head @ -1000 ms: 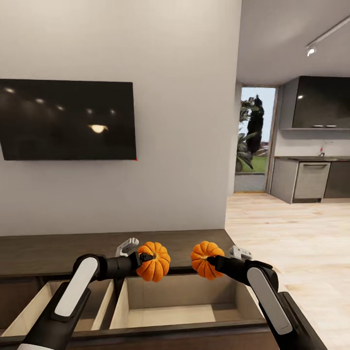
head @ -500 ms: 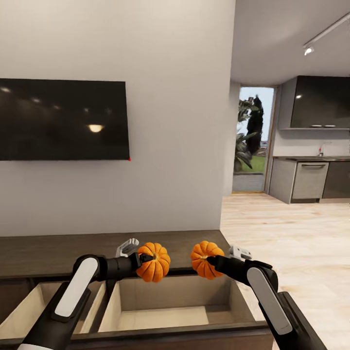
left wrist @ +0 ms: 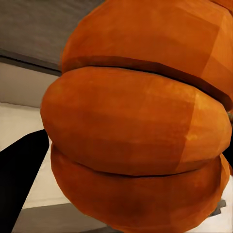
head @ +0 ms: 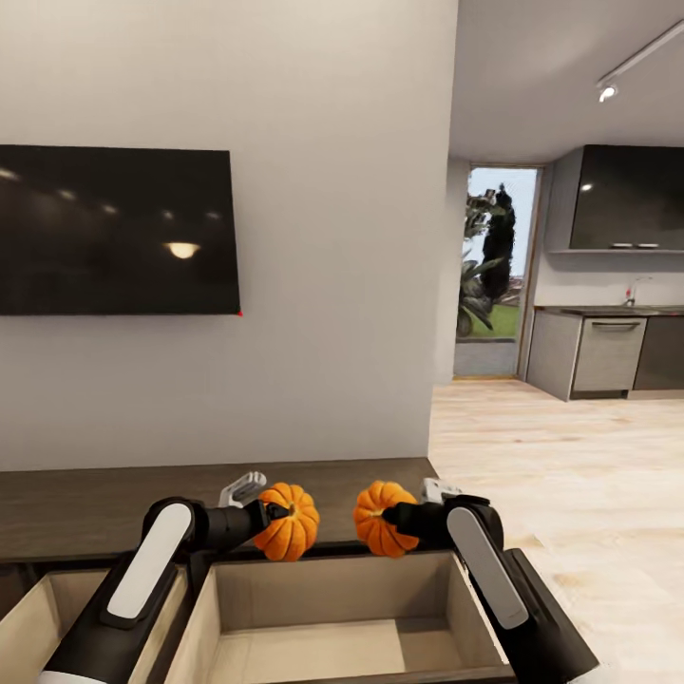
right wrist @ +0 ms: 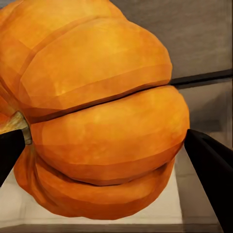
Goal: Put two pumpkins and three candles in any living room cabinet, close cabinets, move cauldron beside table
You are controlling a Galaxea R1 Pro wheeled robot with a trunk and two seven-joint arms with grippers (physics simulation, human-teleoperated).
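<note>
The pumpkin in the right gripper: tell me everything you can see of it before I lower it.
The pumpkin in the right gripper is small, bright orange, deeply ribbed and matte. It is held in the air, tipped on its side, with the right gripper shut on it; a dark finger shows at either flank. It hangs above the back edge of an open, pale-lined cabinet compartment, apart from the other pumpkin.

Wall-mounted television (head: 114, 230) (dark); kitchen beyond
</note>
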